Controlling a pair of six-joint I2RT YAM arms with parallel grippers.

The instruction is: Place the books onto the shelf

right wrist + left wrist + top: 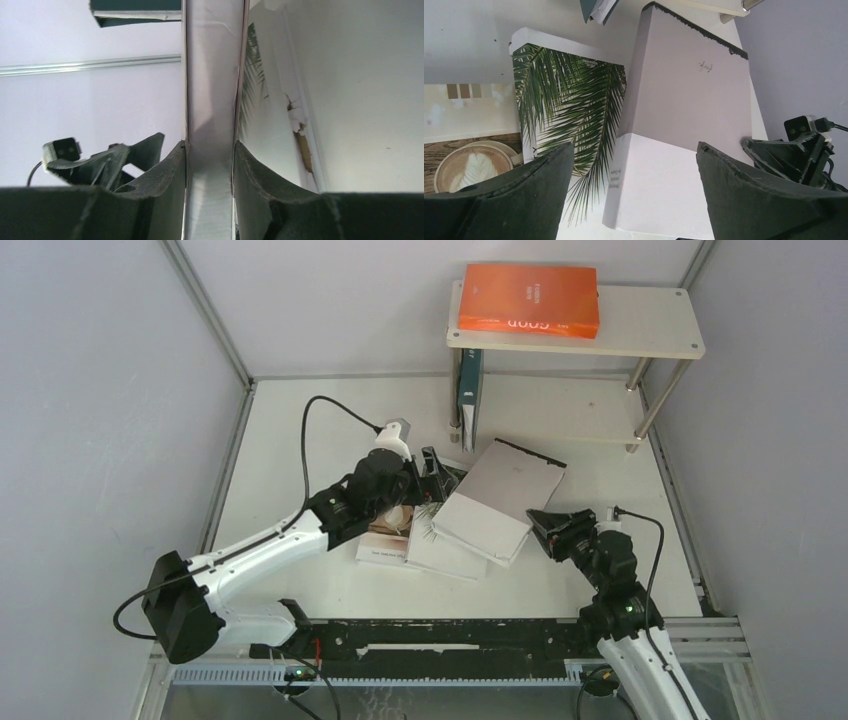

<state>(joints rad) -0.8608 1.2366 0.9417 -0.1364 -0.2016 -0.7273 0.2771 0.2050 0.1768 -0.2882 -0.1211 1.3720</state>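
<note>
From overhead I see the shelf [640,332] at the far end of the tabletop [300,440]; the orange book [528,298] lies flat on its top board, and the teal book [468,390] stands upright on the lower board, beside the left legs. The other three books sit in a loose pile in the middle of the tabletop, in front of the shelf. The grey book [500,500] is on top and turned at an angle; the palm-leaf book [440,548] is under it; the coffee-cup book [383,545] is lowest, sticking out to the left. My left arm [260,555] reaches over the far left side of the pile; my right arm [625,590] comes in from the right, its jaws at the near right edge of the grey book.

On the left wrist camera the left jaws stand wide apart with nothing between them; below them I see the palm-leaf cover, the grey book overlapping its right side, and the coffee-cup photo at the left; the right jaws show at the far right, touching the grey book's edge.

On the right wrist camera the right jaws are clenched on the grey book, seen edge-on with a pad pressed to each face; palm fronds show just to its right; a corner of the teal book shows at the top.
</note>
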